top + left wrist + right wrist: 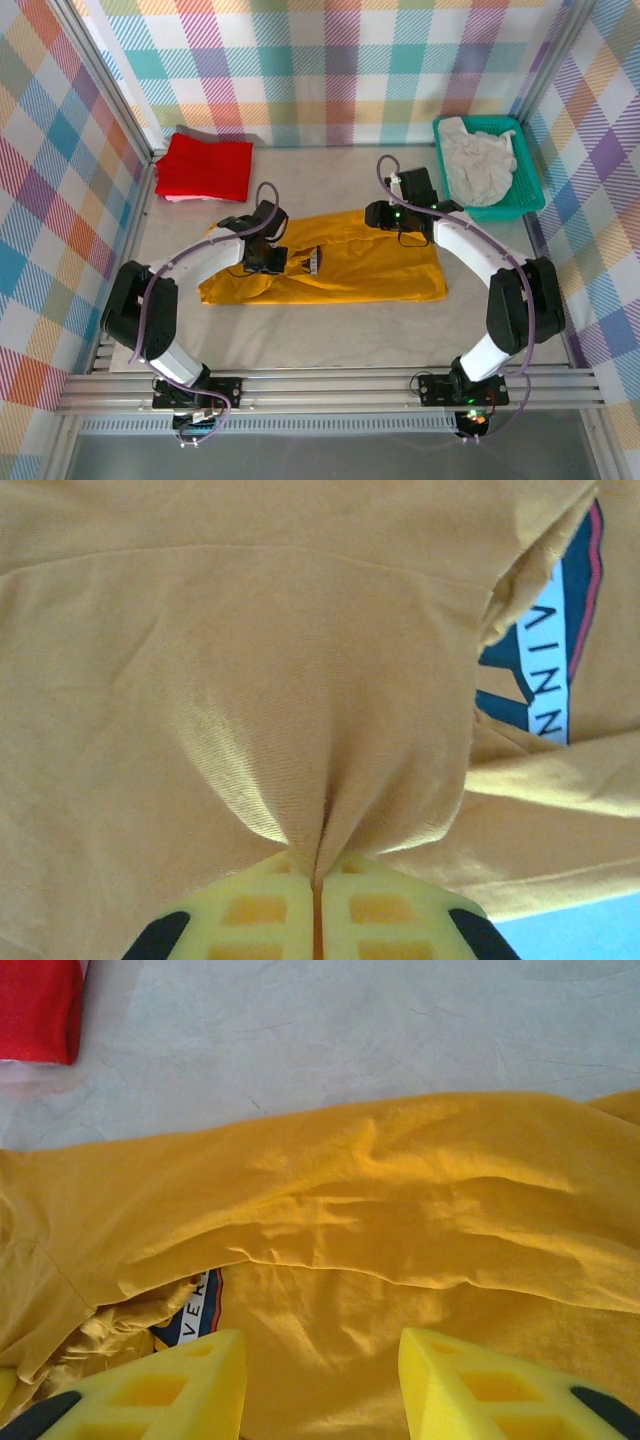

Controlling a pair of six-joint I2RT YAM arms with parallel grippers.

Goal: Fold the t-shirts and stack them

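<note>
The mustard-yellow t-shirt [340, 265] lies half folded across the middle of the table, a sliver of its dark logo [313, 263] showing. My left gripper [266, 262] is at the shirt's left part, shut on a pinched ridge of yellow cloth [318, 865]. The logo's dark lettering [548, 670] peeks out to the right. My right gripper [386, 216] hovers at the shirt's far edge. Its fingers [322, 1385] stand open above the yellow cloth [400, 1210], with nothing between them. The red t-shirt [206, 166] lies folded at the back left. An off-white t-shirt [478, 158] sits crumpled in the basket.
The teal mesh basket [526, 196] stands at the back right against the checked wall. Bare grey tabletop [350, 1030] lies beyond the yellow shirt, with the red shirt's corner [35, 1005] at its far left. Checked walls close in three sides.
</note>
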